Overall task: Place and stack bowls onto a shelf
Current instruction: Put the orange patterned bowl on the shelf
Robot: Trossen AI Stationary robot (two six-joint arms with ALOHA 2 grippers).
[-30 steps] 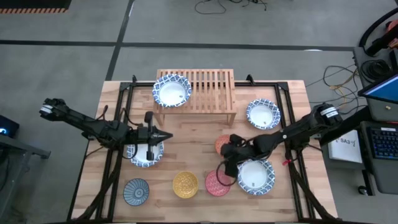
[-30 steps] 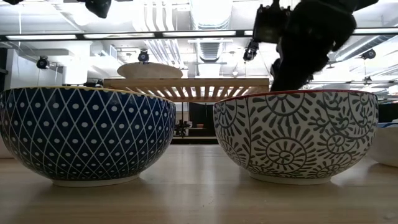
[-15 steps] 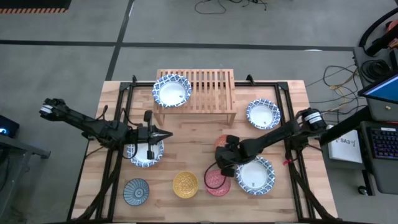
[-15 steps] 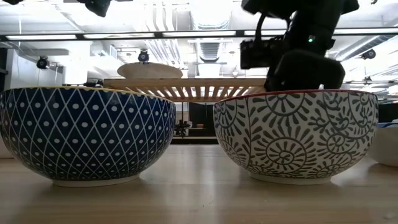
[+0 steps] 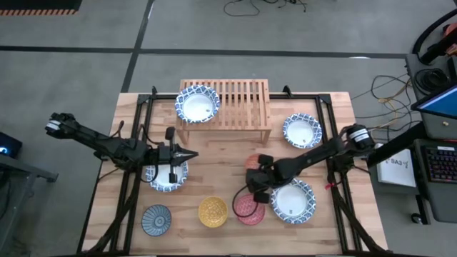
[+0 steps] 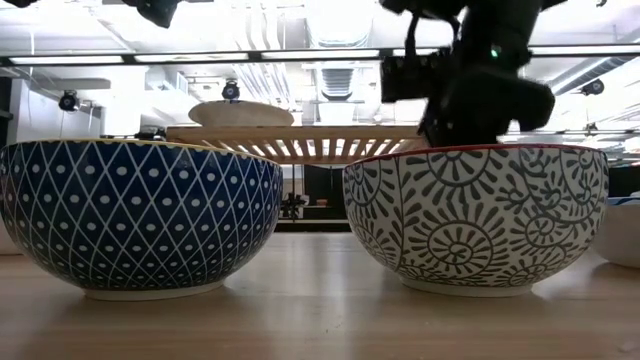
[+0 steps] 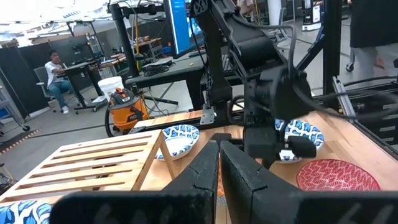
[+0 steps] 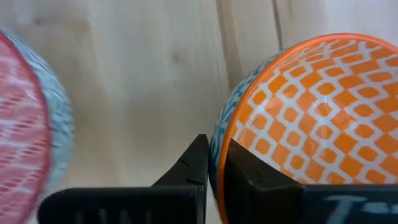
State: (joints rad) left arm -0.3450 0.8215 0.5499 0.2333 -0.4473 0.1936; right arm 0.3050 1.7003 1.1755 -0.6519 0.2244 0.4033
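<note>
One orange bowl, round, glazed and diamond-patterned, sits upright on the pale plank bench between the slatted light-wood shelf and the red bowl. The right pincer is clamped on its rim, one finger inside and one outside. A white, blue-rimmed bowl rests on the shelf's left end. The left pincer hovers closed and empty beside another white bowl. Grey floor surrounds the bench.
</note>
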